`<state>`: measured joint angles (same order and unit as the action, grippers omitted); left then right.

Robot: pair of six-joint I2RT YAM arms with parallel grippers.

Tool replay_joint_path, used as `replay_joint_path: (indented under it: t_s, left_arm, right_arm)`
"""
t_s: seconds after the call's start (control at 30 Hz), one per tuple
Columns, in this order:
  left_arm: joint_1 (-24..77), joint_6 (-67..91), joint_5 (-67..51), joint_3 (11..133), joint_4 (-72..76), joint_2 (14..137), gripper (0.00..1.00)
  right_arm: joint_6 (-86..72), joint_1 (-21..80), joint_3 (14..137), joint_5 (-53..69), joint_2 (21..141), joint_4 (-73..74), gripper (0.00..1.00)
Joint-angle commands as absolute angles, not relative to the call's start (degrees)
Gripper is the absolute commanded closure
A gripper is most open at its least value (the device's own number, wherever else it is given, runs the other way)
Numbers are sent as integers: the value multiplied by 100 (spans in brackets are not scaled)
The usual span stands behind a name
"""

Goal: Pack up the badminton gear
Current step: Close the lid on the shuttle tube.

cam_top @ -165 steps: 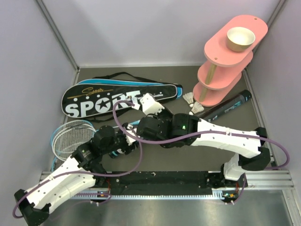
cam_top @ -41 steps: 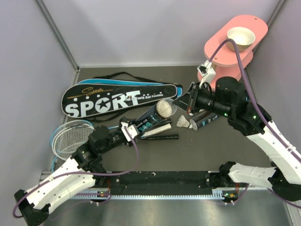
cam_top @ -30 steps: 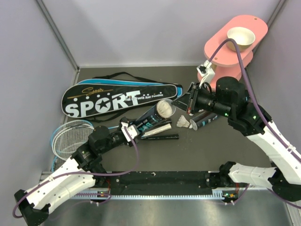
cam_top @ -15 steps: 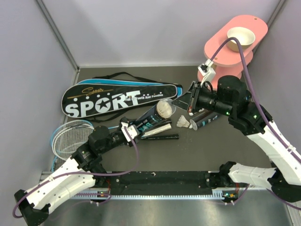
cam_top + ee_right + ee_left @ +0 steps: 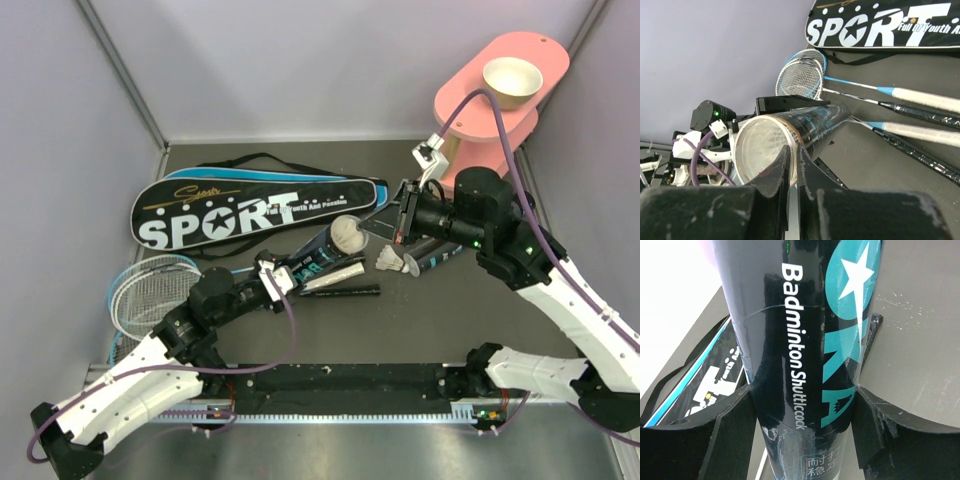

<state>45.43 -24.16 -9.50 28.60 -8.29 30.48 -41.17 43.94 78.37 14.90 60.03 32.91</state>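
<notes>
Dark grey table [image 5: 420, 330], lilac walls [image 5: 300, 60] on three sides.

1. L claw [image 5: 281, 273]: clamped on a black tube [image 5: 318, 250] near its closed end. The pads [image 5: 725, 435] press both sides of the barrel, which is lettered "Badminton Shuttlecock". The tube sits at a slant, mouth pointing up-right and looking raised off the table. White feathers [image 5: 347, 233] show inside the mouth.
2. R claw [image 5: 399, 214]: pinched tight, nothing seen btwn the fingers. In the wrist view the tips sit just in front of the tube's rim. Contact w/ the rim: cannot tell.
3. 2nd tube [image 5: 437, 255]: lies on the table under the R arm, partly hidden.
4. Loose shuttle [image 5: 396, 262]: on the table btwn the two tubes, just beside the 2nd tube's near end.
5. Bag [image 5: 250, 210]: black w/ blue trim, lettered SPORT, flat at rear left, strap looped behind it. Open or zipped: cannot tell.
6. Rackets [image 5: 150, 290]: heads overlap at the left edge, shafts run right, and the grips [image 5: 345, 292] lie just in front of the held tube.
7. Pink stand [image 5: 470, 160]: rear right corner, w/ a tan bowl [image 5: 512, 82] on the top tier.
</notes>
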Motion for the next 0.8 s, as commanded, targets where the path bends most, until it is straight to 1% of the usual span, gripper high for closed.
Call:
replay_joint_path:
  t_s: [0.0, 0.07, 0.17, 0.23, 0.43, 0.53, 0.57, 0.67, 0.77]
  left_arm:
    - [4570, -2452, -1055, 2980, -97, 2935, 100]
    - [4570, -2443, -1063, 2988, -97, 2944, 100]
    - [4570, -2452, -1063, 2988, -97, 2936, 100]
    - [4570, -2443, -1055, 2997, -97, 2935, 100]
    - [4570, -2452, -1046, 2997, -97, 2918, 100]
    - [4562, -2443, -1081, 2988, -97, 2909, 100]
    - [4570, -2443, -1072, 2997, -97, 2909, 100]
    - [4570, -2435, -1072, 2988, -97, 2927, 100]
    - [4570, -2434, -1099, 2997, -97, 2944, 100]
  right_arm:
    - [-3964, 4421, 7734, 1565, 5968, 3234, 94]
    - [-3789, 4517, 7822, 1398, 6020, 3409, 87]
    - [-3534, 4719, 8059, 1074, 6169, 3743, 83]
    - [-3455, 4790, 8225, 941, 6231, 3893, 82]
    - [-3164, 4887, 8639, 598, 6346, 4359, 77]
    - [-3059, 4887, 8797, 536, 6390, 4508, 72]
    - [-3015, 4895, 8824, 536, 6407, 4544, 69]
    - [-2971, 4887, 8921, 510, 6407, 4640, 65]
    - [-2953, 4887, 8947, 492, 6399, 4667, 64]
